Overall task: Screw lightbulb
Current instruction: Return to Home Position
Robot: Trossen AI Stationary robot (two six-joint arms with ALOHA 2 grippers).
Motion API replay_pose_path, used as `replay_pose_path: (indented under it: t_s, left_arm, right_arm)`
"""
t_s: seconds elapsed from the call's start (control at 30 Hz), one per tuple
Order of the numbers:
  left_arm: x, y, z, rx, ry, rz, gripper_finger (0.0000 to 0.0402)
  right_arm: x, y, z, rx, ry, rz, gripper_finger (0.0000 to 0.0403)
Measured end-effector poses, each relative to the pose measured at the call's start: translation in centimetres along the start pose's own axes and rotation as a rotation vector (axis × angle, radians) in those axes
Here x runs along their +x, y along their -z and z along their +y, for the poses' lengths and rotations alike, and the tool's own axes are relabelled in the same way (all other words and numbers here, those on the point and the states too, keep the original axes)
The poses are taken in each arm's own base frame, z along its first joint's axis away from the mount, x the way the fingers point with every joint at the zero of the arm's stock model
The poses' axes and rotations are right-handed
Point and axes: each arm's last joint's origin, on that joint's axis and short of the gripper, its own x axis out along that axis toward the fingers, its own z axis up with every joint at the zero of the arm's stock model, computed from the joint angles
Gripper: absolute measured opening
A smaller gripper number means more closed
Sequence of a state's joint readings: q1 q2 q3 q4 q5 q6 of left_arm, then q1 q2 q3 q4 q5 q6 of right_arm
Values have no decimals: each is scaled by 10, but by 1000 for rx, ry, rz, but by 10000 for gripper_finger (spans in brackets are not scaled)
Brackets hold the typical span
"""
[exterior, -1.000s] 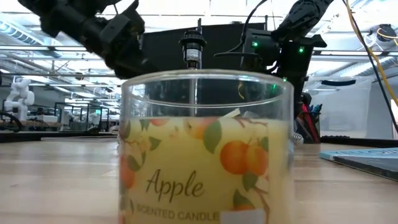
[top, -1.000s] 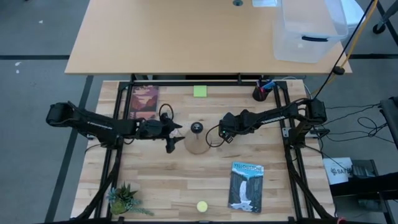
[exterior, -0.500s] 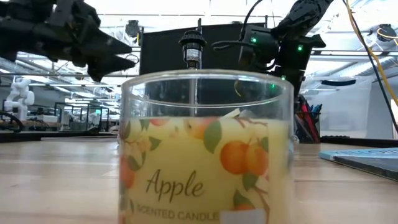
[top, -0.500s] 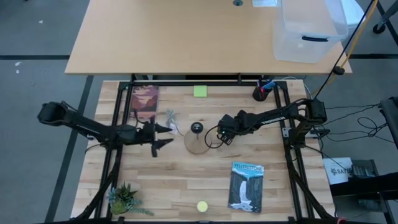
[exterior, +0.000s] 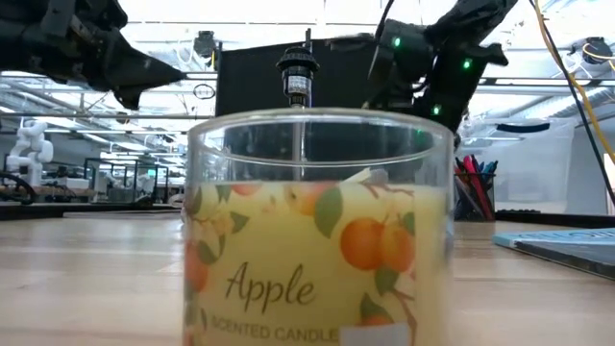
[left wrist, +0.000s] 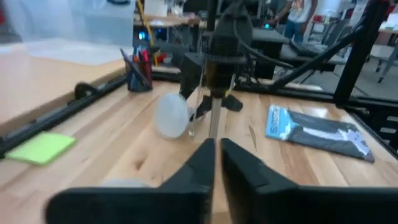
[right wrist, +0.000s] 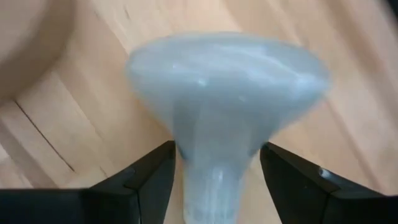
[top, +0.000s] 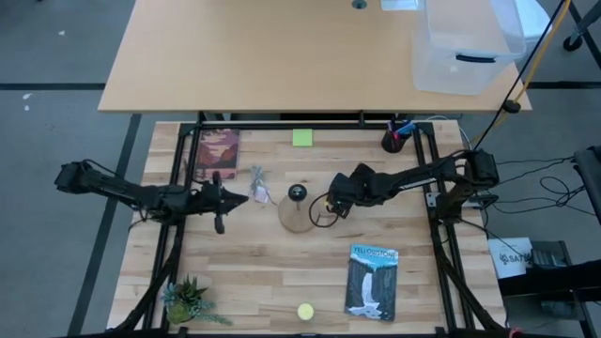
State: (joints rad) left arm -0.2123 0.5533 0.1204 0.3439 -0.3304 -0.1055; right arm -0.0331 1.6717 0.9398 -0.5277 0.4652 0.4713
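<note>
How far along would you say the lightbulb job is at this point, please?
Done: the lamp socket is empty. In hand: the right pincer grips the lightbulb by its neck beside the lamp. Left: it is neither seated nor released; the left pincer waits shut.

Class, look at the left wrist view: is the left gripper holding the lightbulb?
No: the left gripper is shut on nothing; the lightbulb is in the right gripper ahead.

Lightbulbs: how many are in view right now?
1. One small white-domed lightbulb is right of the cone-shaped wooden lamp base in the high view. It is between the right gripper's fingers. No others show.
</note>
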Motion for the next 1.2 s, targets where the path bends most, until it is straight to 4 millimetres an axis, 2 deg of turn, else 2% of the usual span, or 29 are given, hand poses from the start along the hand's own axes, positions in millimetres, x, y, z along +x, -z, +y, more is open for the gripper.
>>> replay_pose_path:
  t_s: [0.1,0.37,0.47,0.6,0.73,0.97,1.03,1.2]
  left_arm:
    - [-8,-3,3,16,-2,-17,6]
    - [-27,-4,10,27,-47,-33,2]
    - [-32,-1,13,35,-74,-13,1]
    - [-38,-4,15,87,-80,-51,1]
    - [-43,-6,17,128,-95,-84,1]
    - [-48,-3,19,120,-100,-68,0]
    - [-48,-2,19,121,-103,-64,0]
    - [-48,-2,19,118,-103,-61,0]
  right_arm:
    - [-13,-2,1,-30,21,-74,223]
    - [-55,4,0,-76,39,-225,222]
    - [-67,21,-5,-68,54,-273,222]
    - [-83,54,-16,-32,64,-422,211]
    - [-97,82,-35,5,-23,-615,165]
    - [-105,115,-69,-68,-120,-852,23]
    - [-107,120,-76,-103,-165,-914,8]
    - [-115,130,-90,-149,-288,-1071,1]
